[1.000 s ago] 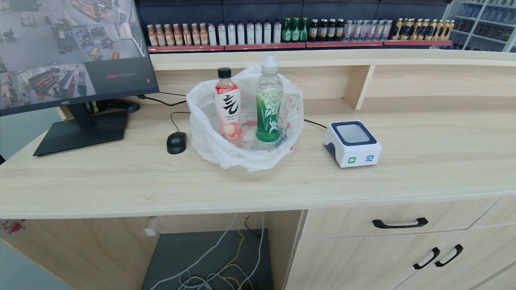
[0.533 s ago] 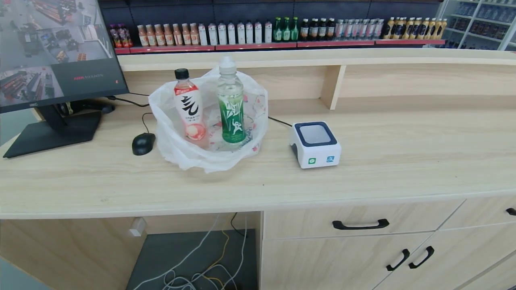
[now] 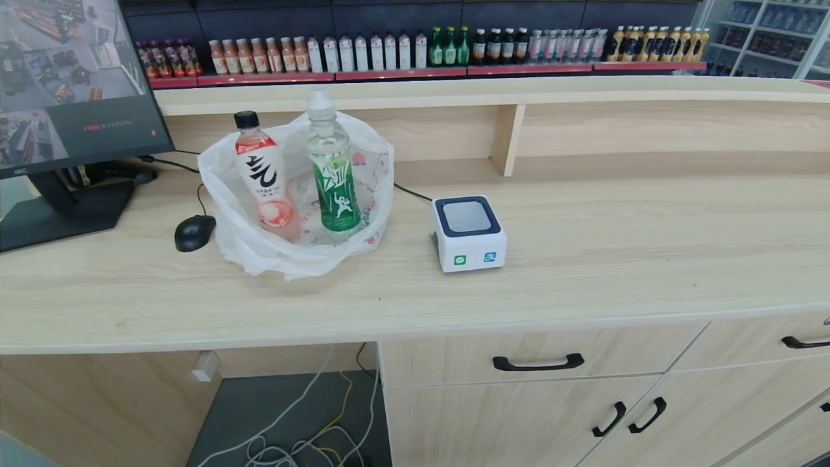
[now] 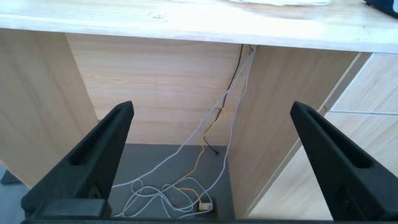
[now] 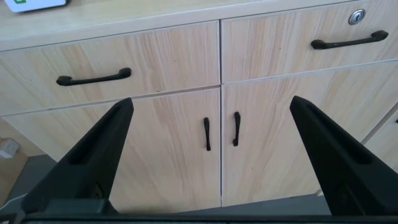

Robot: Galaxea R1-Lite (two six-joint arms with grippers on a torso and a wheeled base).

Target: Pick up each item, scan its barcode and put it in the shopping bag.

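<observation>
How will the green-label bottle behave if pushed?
The green-label bottle is tall, narrow and upright, so it likely tips rather than slides. It stands on the thin, crumpled shopping bag, probably unsteady footing. Its round body may roll once down.

Monitor (image 3: pixel 71 84), left of the shopping bag (image 3: pixel 259 250), cropped by the frame edge. Scanner cable (image 3: pixel 413 193) vanishes behind the bag. Shelf bottles (image 3: pixel 415 52) beyond the bag: labels too small to tell.

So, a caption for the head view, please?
Pink bottle and green bottle standing in white plastic bag beside white scanner.
</observation>
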